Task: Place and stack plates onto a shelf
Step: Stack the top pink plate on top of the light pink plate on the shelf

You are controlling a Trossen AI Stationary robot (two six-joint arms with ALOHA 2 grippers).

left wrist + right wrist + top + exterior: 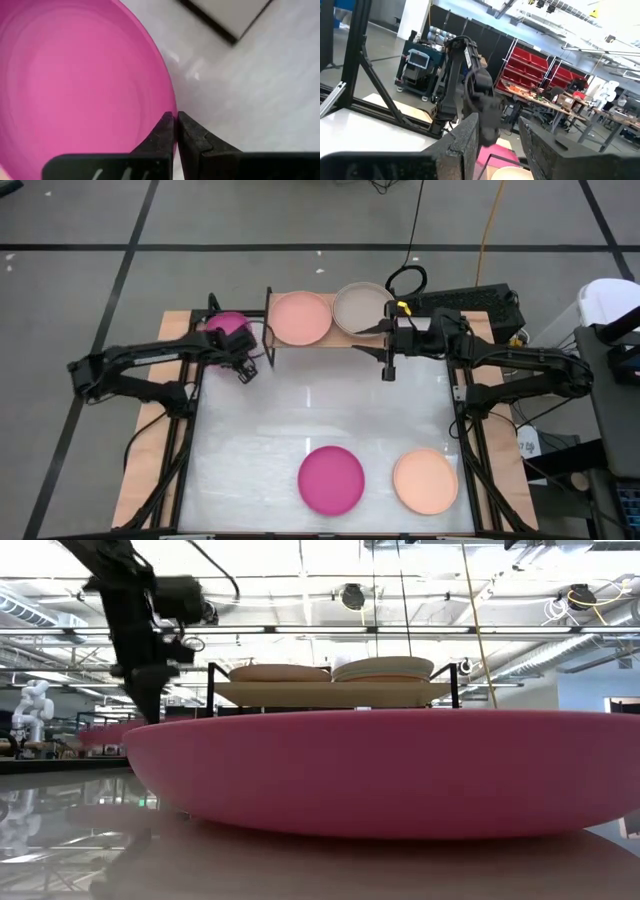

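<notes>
Left gripper (pixel 175 131) clenched on the thin rim of a magenta plate (pixel 75 90), probably light, stiff and slippery; right gripper (pixel 498 142) released, empty beside shelf (pixel 325 340).

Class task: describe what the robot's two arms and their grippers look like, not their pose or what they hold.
Both arms are dark, jointed metal. The left gripper has two slim black fingers tapering to narrow tips. The right gripper has the same slim, tapering black fingers. A black cable loops behind the right arm, beside a small yellow tag.
</notes>
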